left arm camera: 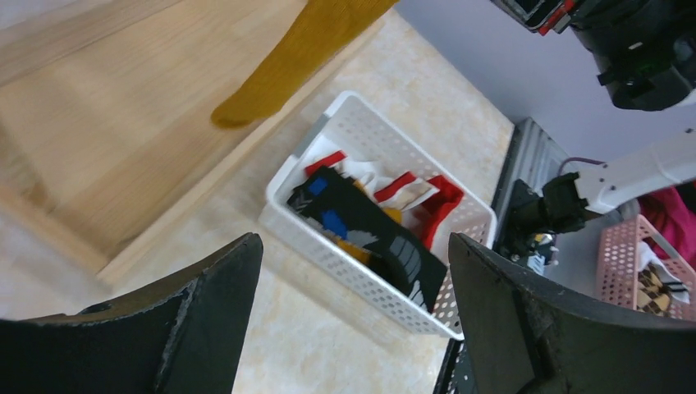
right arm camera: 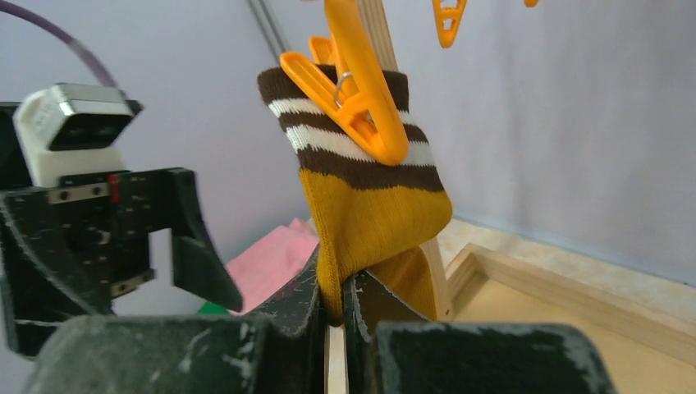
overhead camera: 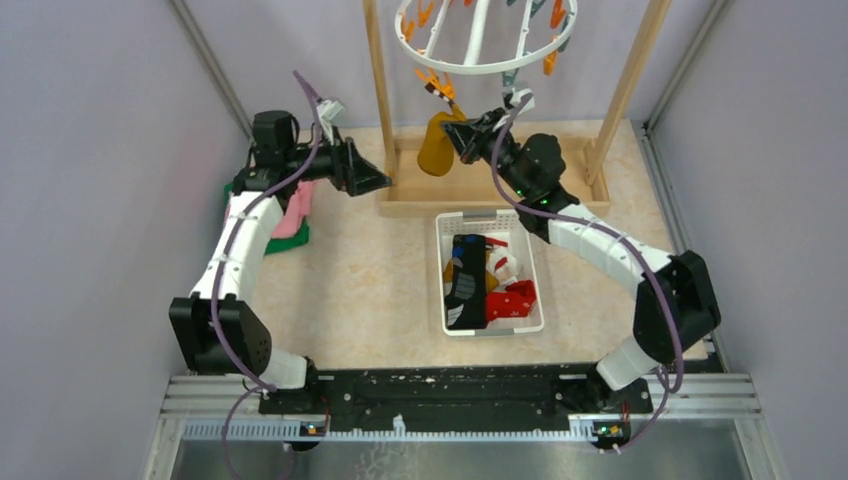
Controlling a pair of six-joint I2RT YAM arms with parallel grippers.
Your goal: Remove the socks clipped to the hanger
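Gripping mustard sock (right arm camera: 373, 217) in right gripper (right arm camera: 335, 305), jaws pressed shut on its leg | cuff pinned by orange clip (right arm camera: 361, 90) hanging under hanger (overhead camera: 480, 70) | left gripper (overhead camera: 374, 178) spread wide, left of hanger | other socks (overhead camera: 468, 278) in basket (overhead camera: 441, 262), near side of hanger

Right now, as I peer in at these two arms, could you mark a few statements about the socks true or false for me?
1. The right fingers are pinching the mustard sock. True.
2. That sock is off its clip. False: the orange clip grips its striped cuff.
3. The left fingers hold a red sock. False: they are open and empty.
4. The white basket has socks in it. True: a black sock lies among them.
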